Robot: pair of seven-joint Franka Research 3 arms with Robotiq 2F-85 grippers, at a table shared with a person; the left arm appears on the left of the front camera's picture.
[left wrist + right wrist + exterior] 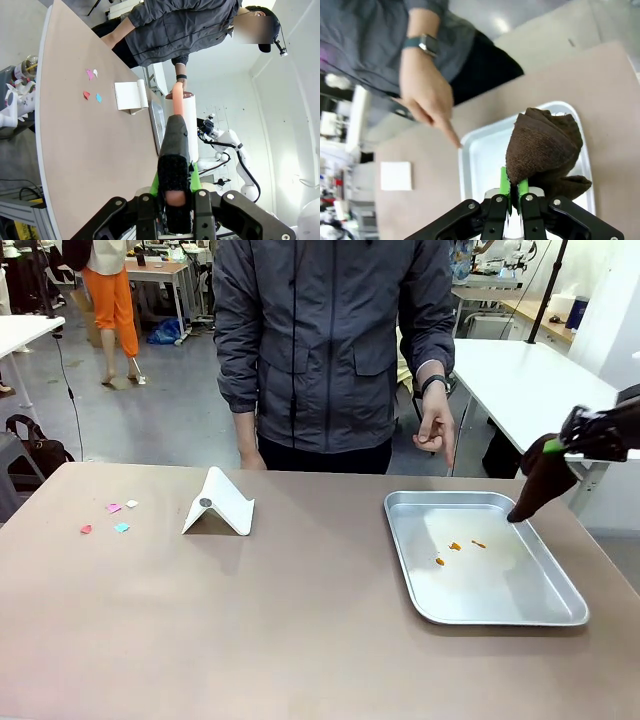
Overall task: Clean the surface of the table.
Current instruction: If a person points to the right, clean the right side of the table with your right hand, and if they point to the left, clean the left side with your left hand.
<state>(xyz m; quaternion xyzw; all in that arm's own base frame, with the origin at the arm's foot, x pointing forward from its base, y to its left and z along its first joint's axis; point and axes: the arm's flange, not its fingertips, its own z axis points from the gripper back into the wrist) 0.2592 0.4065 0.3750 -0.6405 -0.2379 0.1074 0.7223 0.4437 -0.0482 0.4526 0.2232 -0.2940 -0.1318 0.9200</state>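
- My left gripper (175, 189) is clamped on a lint roller (176, 145) with a black grip and a white roll.
- The table (250, 630), brownish-tan, reaches from the near edge to the person at its far edge.
- A metal tray (500, 590) lies at the table's right side, with orange crumbs (455, 546) inside.
- My right gripper (566, 446) is clamped on a brown cloth (545, 480); the cloth tip touches the tray's far right rim.
- A white folded stand (220, 505) sits toward the far edge, and coloured paper scraps (112, 515) lie near the far left corner.
- The person's hand (435, 430) points down beyond the far edge.

Silver tray (500, 585), white folded stand (225, 508), small coloured scraps (113, 508), perhaps paper
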